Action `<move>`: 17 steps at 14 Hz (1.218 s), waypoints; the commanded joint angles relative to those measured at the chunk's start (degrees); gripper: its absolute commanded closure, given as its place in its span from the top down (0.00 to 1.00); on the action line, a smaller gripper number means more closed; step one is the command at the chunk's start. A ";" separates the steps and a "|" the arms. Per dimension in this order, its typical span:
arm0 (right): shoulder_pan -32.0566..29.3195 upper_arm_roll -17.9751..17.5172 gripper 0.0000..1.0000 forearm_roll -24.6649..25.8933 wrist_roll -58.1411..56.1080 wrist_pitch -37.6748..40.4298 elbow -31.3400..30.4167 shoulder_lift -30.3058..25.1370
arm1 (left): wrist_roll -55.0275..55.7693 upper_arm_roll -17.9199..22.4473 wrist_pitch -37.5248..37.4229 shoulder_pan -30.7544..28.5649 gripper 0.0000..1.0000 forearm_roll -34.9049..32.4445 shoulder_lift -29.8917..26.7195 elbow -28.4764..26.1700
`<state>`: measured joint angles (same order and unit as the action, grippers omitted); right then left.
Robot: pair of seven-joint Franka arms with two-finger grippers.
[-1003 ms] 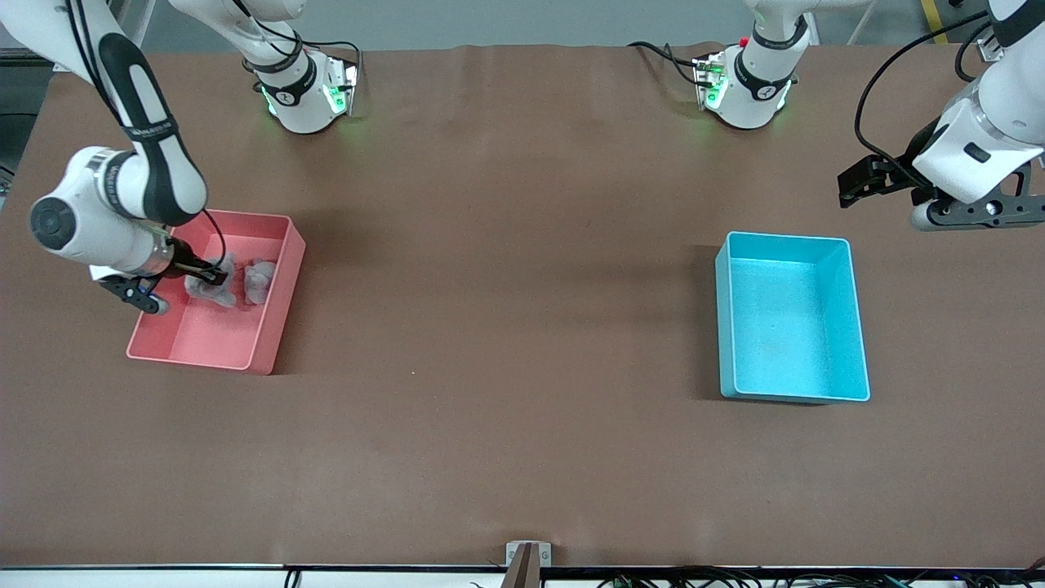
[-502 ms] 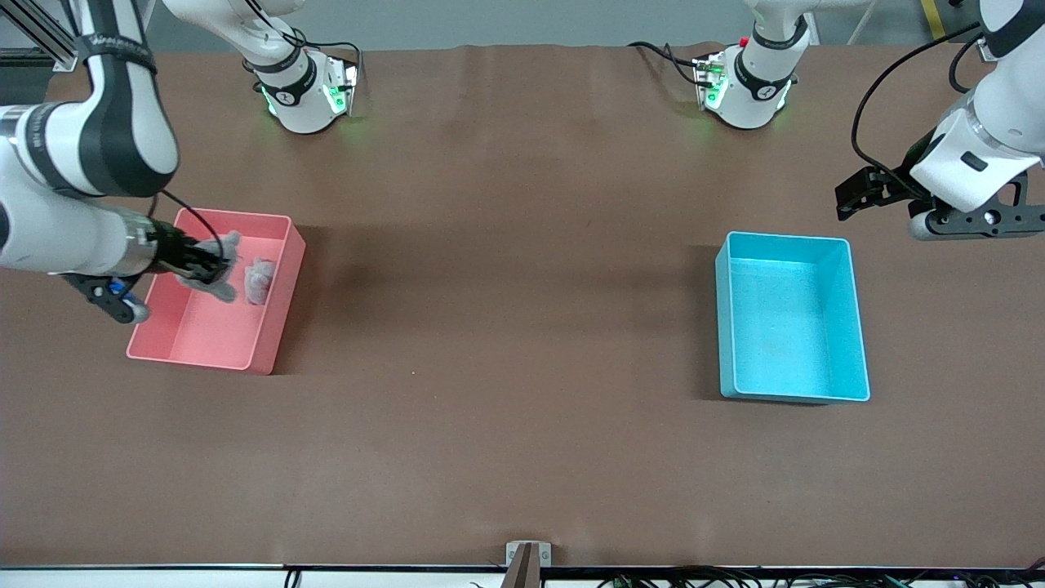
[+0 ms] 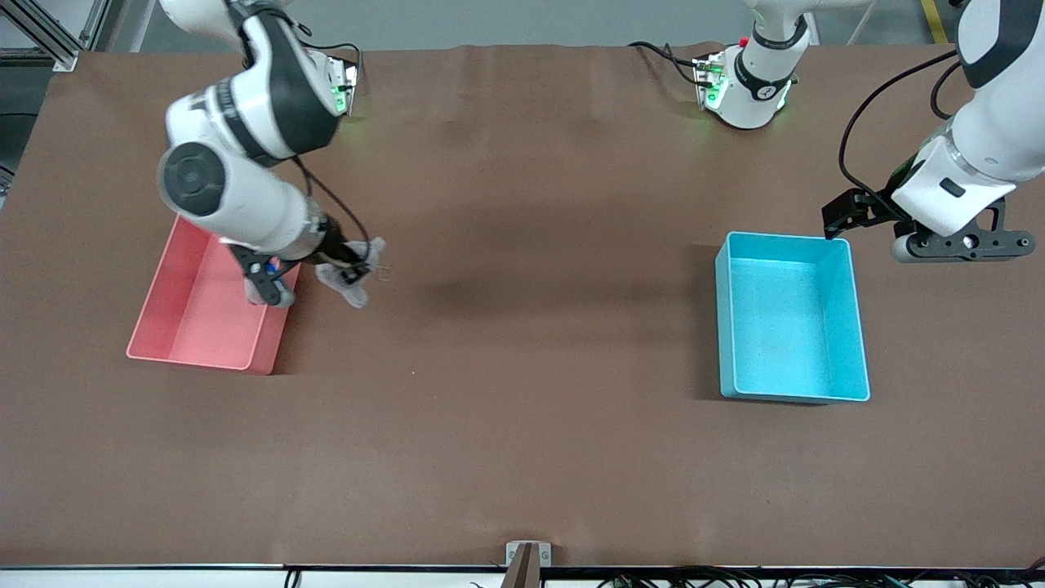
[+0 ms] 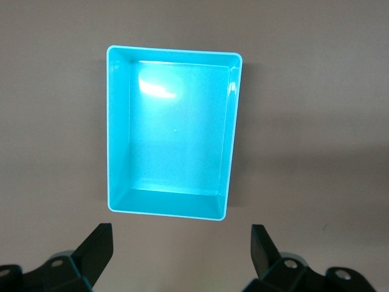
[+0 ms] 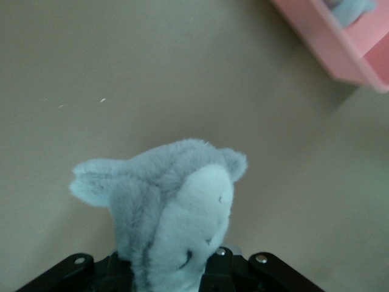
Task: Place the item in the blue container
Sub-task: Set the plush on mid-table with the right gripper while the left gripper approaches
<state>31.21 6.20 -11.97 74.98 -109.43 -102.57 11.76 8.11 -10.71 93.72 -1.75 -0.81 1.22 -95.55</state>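
The counter [image 3: 522,441] carries a blue container [image 3: 857,327] at the left arm's end. The left pincer [image 4: 182,255] hovers above it, released. The right pincer [image 3: 353,268] clenches a grey plush toy [image 5: 176,201] just beside the pink bin [image 3: 188,327]; a loose grip could drop it mid-crossing.

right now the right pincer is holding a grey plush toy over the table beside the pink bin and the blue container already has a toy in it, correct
Not quite. The blue container is empty: the left wrist view shows only its bare floor. The rest holds: the right pincer is shut on the grey plush toy, up over the table beside the pink bin.
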 commanded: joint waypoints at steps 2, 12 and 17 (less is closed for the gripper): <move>10.68 0.74 0.00 -0.59 15.41 -13.22 0.70 8.77 | -0.56 -0.63 1.81 0.08 1.00 0.29 0.54 -0.34; 20.74 0.83 1.00 0.02 25.39 -32.78 1.76 25.42 | 6.02 -4.93 1.81 0.08 1.00 0.29 2.82 -1.04; 13.82 1.27 1.00 0.20 14.97 -13.93 7.98 18.58 | 13.49 -9.32 4.08 -0.09 1.00 0.37 3.09 -5.51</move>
<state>49.29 8.14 -12.02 95.33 -131.44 -96.09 35.19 18.54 -18.37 95.54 -1.49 -0.81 5.08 -97.87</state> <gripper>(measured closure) 0.004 0.000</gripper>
